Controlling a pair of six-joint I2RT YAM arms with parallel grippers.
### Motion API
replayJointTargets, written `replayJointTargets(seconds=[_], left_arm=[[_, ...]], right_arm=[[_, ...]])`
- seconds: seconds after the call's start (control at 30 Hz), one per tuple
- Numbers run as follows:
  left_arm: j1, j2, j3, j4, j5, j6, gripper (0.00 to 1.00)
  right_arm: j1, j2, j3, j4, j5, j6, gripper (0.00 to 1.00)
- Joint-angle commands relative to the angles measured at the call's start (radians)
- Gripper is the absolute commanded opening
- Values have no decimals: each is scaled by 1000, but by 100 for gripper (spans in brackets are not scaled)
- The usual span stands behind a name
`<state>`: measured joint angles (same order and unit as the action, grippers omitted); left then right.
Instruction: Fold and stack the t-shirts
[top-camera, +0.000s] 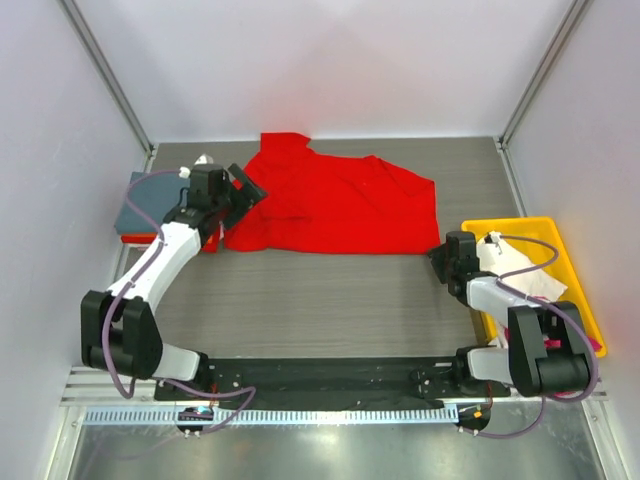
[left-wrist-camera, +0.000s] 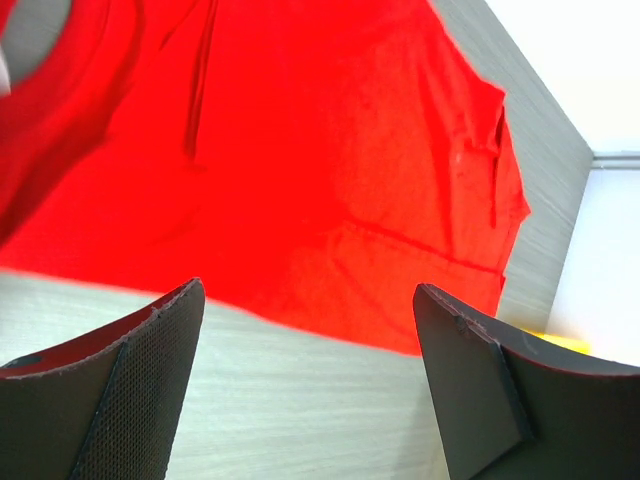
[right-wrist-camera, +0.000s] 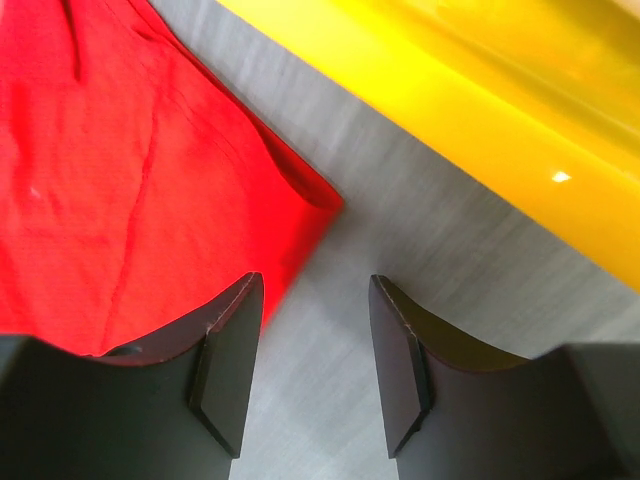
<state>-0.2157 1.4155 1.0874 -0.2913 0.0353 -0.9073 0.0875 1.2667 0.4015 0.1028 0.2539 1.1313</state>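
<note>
Nearest the camera, the right arm (top-camera: 495, 295) is bending sharply at a raised elbow and is stretching its wrist low towards the near right corner of the red t-shirt (top-camera: 330, 205). The right pincer (right-wrist-camera: 316, 282) is hovering at that corner with its two dark, wedge-shaped fingers standing moderately apart. Nothing is sitting between them but bare desk (top-camera: 330, 300), and one finger is hanging over the cloth's edge.

The left arm (top-camera: 165, 255) is sweeping in a long white arc from its base to the left edge of the red t-shirt. The left pincer (left-wrist-camera: 308, 290) is pointing across the cloth with its fingers spread wide and gripping nothing; one inner pad is showing a fine mesh texture.

The red t-shirt is lying spread out across the middle of the grey, wood-grained desk. It is soft and matte, creased in shallow ridges, with a sleeve sticking out at its far left corner.

Right of the red t-shirt, a glossy, rigid yellow tray (top-camera: 515, 223) is holding a crumpled white t-shirt (top-camera: 520, 265). Left of the red t-shirt, beyond the left arm, a grey-blue t-shirt (top-camera: 150, 205) is lying folded into a flat square, with a strip of red cloth showing along its near edge.
</note>
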Motion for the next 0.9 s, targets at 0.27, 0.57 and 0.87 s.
replayJointTargets(seconds=[0.27, 0.57, 0.87], left_arm=[[36, -217, -162, -9, -59, 16, 87], [49, -291, -296, 41, -88, -27, 84], [-10, -317, -570, 343, -99, -197, 77]], right_arm=[[14, 149, 54, 112, 169, 110, 40], [4, 88, 65, 52, 206, 33, 1], [-23, -248, -58, -86, 285, -134, 1]])
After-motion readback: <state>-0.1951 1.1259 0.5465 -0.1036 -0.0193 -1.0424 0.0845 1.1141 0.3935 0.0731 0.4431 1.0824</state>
